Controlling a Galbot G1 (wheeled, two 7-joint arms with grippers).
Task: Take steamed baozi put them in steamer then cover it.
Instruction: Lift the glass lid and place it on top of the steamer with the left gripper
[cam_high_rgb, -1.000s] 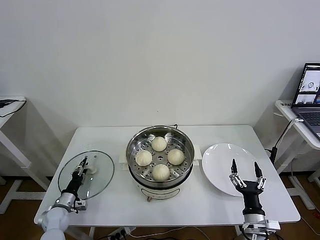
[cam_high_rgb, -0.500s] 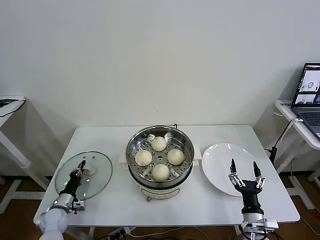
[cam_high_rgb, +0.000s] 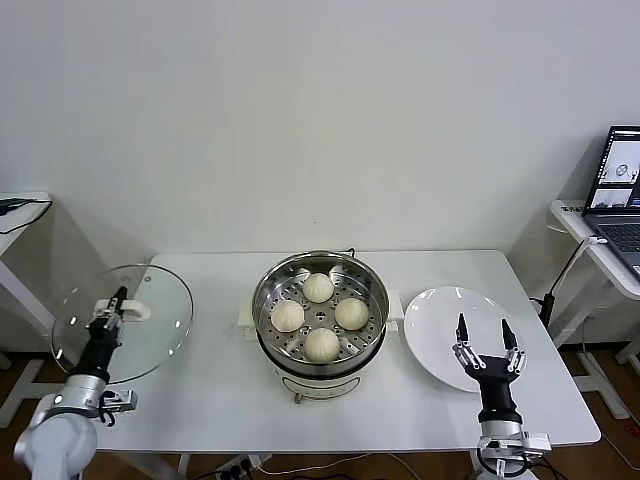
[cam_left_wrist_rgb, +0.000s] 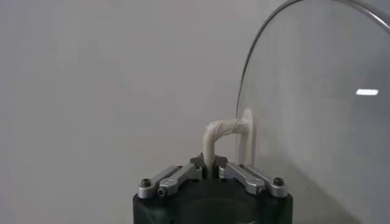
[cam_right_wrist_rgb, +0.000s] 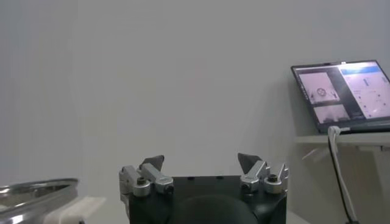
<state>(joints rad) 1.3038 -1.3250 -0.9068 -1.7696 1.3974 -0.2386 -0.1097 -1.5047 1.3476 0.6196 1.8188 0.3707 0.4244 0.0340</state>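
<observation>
What we count on and beside the table

We see four cream-white pleated buns (cam_high_rgb: 318, 288) (cam_high_rgb: 287, 316) (cam_high_rgb: 351, 313) (cam_high_rgb: 321, 344), one shiny perforated steel steamer basket (cam_high_rgb: 268, 291), one clear glass lid (cam_high_rgb: 160, 300), one flat white plate (cam_high_rgb: 440, 318).

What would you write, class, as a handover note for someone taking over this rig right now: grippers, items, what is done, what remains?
Left gripper: shut on the handle of the cover, holding it lifted and tilted off the table's left side.
Right gripper: open, holding nothing, near the front of the white plate, which has no buns on it.
Done: all four steamed baozi sit in the steamer at the table's centre.
Left: carry the cover over the steamer, lower it on, release.
</observation>
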